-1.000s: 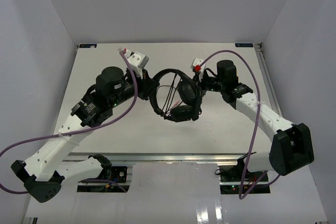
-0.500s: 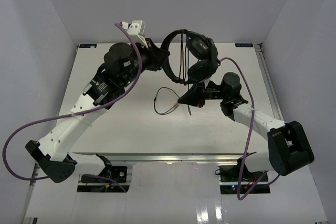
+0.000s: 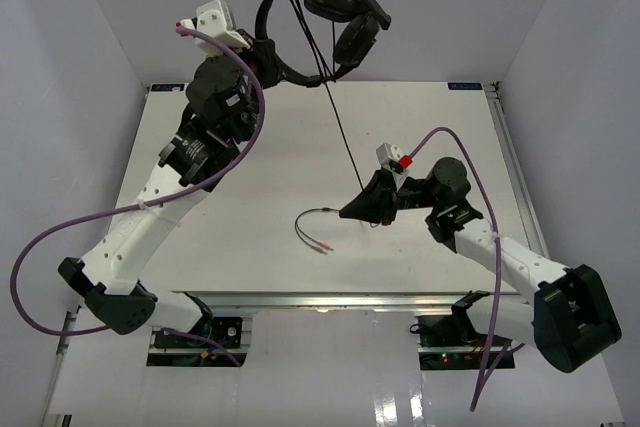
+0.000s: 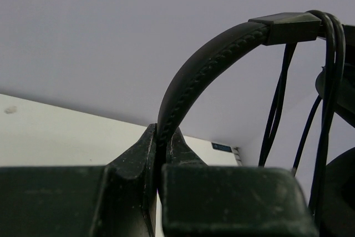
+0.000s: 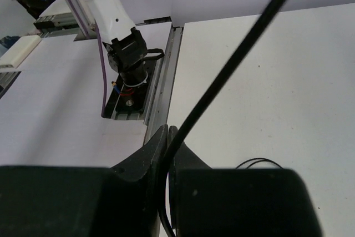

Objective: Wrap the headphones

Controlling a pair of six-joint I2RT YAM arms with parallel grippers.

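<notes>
Headphones [image 3: 335,2] aloft in left pincer [image 3: 262,48] (right pincer [image 3: 351,212], low, grips cable [image 3: 340,132]).

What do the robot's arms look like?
Both arms are chunky white tubes joined by round black motor joints. The left arm and right arm each trail a thick purple cable. Each ends in a black gripper with two pointed fingers: left gripper, right gripper. A small white camera box with a red spot sits on each wrist.
</notes>
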